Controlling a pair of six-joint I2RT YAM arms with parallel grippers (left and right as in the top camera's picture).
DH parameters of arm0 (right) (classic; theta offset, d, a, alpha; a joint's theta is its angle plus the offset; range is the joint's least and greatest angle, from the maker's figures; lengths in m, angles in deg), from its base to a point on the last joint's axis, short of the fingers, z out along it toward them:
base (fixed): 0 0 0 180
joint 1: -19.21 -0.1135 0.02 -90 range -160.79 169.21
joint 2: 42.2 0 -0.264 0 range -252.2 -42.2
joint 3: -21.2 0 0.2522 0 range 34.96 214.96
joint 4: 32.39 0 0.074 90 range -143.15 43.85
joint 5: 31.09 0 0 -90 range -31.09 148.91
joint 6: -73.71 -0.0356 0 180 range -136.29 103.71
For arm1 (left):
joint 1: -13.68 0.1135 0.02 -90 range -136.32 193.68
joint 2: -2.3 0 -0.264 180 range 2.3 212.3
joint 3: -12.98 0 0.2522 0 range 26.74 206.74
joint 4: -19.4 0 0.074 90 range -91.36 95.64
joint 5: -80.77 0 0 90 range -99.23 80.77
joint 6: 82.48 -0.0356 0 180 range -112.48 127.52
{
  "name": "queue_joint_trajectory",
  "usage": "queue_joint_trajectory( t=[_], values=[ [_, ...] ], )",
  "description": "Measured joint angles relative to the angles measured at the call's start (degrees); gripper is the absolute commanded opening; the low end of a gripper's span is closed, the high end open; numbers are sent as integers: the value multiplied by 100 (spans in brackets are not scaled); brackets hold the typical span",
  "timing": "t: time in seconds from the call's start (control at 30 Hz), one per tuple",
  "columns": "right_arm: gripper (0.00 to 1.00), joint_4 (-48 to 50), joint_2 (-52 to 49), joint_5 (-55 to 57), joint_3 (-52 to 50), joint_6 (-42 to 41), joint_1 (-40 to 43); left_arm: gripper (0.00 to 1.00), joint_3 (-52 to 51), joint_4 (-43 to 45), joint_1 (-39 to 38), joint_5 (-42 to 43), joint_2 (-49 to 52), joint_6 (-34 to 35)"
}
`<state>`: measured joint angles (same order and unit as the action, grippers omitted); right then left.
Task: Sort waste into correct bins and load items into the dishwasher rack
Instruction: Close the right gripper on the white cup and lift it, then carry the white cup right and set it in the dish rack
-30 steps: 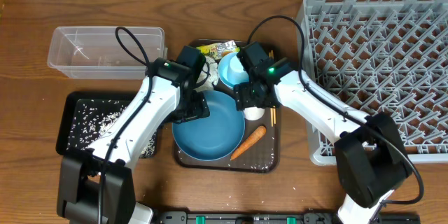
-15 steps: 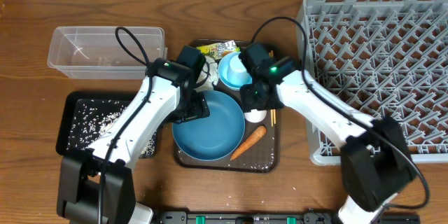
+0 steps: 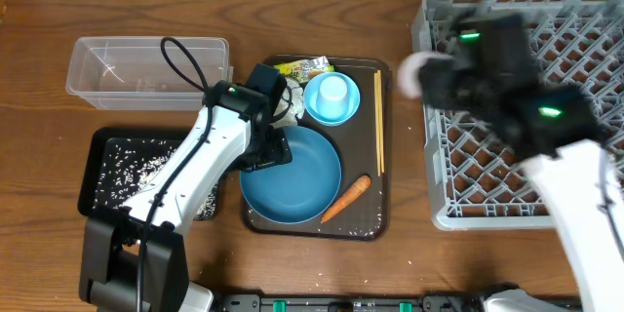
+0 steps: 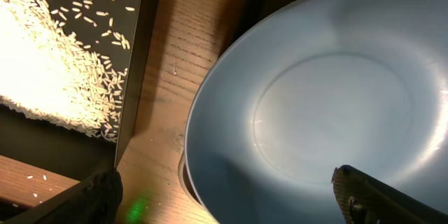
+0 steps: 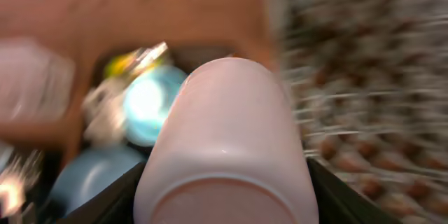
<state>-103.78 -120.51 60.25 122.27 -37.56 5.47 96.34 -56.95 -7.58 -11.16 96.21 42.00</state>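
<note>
R gripper [image 5: 221, 206] clamped on white cup [image 5: 224, 133] - cup between fingers, at rack [image 3: 585, 19] edge, not racked yet. L gripper [image 4: 234, 196] wide, large blue bowl [image 3: 292, 183] just under fingers. Rice [image 3: 127, 171] in black tray [image 3: 97, 141] - carrot [image 3: 346, 197], wrapper [image 3: 302, 65], chopsticks [image 3: 378, 122], lt-blue cup [image 3: 333, 93] left to do.

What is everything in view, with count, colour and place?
dishwasher rack: one, grey, right side
serving tray: one, dark brown, centre
large bowl: one, dark blue, on serving tray
small bowl: one, light blue, tray's far end
light blue cup: one, in small bowl
white cup: one, airborne at rack's left edge
chopsticks: pair, wooden, tray's right edge
carrot: one, orange, right of large bowl
snack wrapper: one, yellow-green, tray's far edge
tissue: one, white, beside small bowl, partly hidden
black tray: one, front left
rice: many grains, white, mostly in black tray
clear tub: one, far left
left gripper: jaws wide, above large bowl's left rim
right gripper: closed around white cup
</note>
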Motion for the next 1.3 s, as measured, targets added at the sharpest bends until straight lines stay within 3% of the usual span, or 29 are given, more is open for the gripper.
queue_joint_trajectory(
  t=[0.27,0.5,0.73,1.17,1.3],
  values=[
    [55,291,-61,391,0,247,2815,98,0,0,0,0,0,0],
    [57,789,-831,334,2,267,4168,98,0,0,0,2,0,0],
    [82,997,-1663,306,0,339,4448,98,0,0,0,0,0,0],
    [86,890,-1676,-319,2,407,4422,98,0,0,0,0,0,-2],
    [97,885,-1279,-1082,7,448,4085,98,0,0,0,0,0,-2]
  ],
)
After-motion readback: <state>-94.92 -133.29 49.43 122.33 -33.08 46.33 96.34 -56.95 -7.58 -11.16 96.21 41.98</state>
